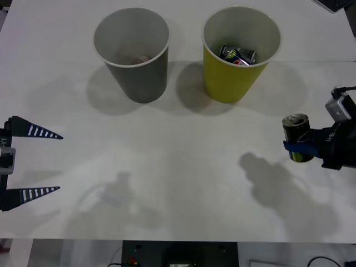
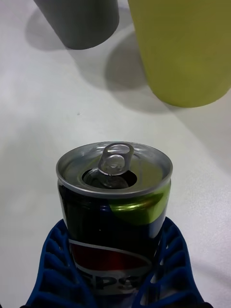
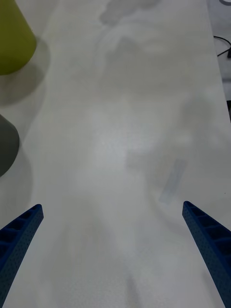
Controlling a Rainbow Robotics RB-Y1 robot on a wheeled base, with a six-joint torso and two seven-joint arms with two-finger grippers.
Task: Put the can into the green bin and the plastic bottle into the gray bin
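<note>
The right gripper (image 1: 301,149) clamps the small dark drink can with a yellow-green band (image 1: 297,137), held upright above the white table (image 1: 178,183), right of the large yellow-green paper cup (image 1: 236,78); carry it level over the rim before releasing. The left gripper (image 1: 39,162) waits, spread wide

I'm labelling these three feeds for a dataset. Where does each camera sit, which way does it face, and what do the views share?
Front view: above the arms, looking forward and down at the table; left gripper open, right gripper holding the can.
Right wrist view: on the right wrist, facing the can between blue fingers.
Left wrist view: on the left wrist, facing bare table beyond spread fingers.
Shared: green bin and gray bin.
</note>
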